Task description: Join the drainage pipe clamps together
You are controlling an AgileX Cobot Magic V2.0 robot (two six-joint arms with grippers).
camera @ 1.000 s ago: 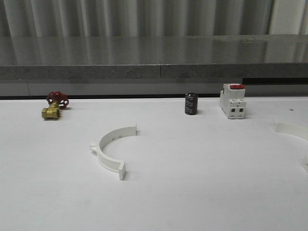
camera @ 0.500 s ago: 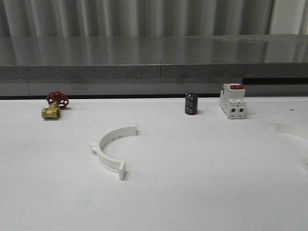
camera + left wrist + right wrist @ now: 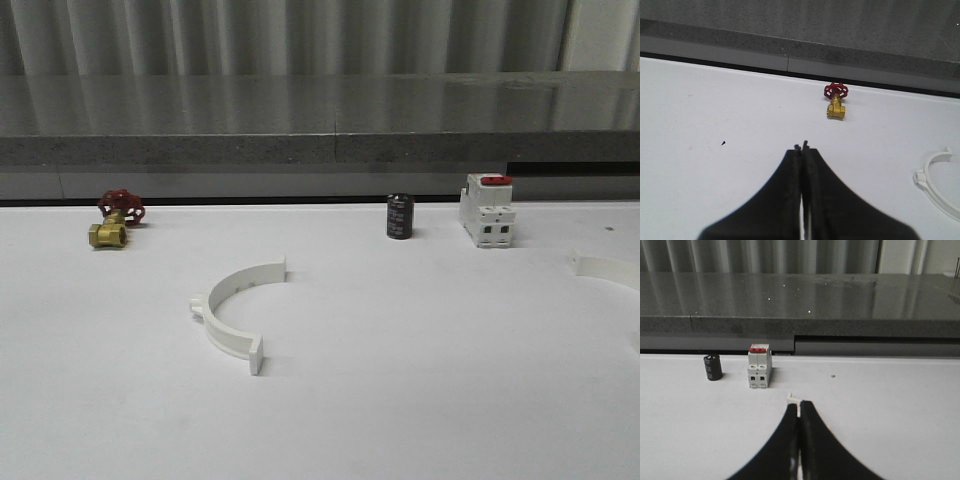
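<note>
White tabletop (image 3: 420, 400) with a grey stone-look ledge (image 3: 320, 125) along its far edge and a pale corrugated wall behind.

Left gripper (image 3: 801, 148): black fingers pressed together, nothing between them, hovering over bare table. Right gripper (image 3: 799, 404): black fingers also together and empty. A small white tip shows just past the right fingertips; it may be an end of a clamp half, but it's too small to tell.

Step in hand, as I judge it: the very start, left arm still, right arm moving, neither half grasped. The two halves lie well apart, so nothing is joined yet.

First white plastic semicircular clamp half (image 3: 232, 313) lies flat left of centre in the front view, open side facing right, flange tabs at both ends and a small lug on the outer curve. In the left wrist view it sits off to the side of the left claw and apart from it (image 3: 939, 182). Second white plastic clamp half (image 3: 607, 269) lies at the far right edge of the front view, cut off by the frame.

Next move probably calls for opening each claw, reaching to the half on its own side, gripping mid-arc, then bringing the flange tabs face to face.

Other items along the back: brass valve with red handwheel (image 3: 113, 220), small black cylinder (image 3: 400, 216), white boxy breaker with red switch (image 3: 487, 211).
</note>
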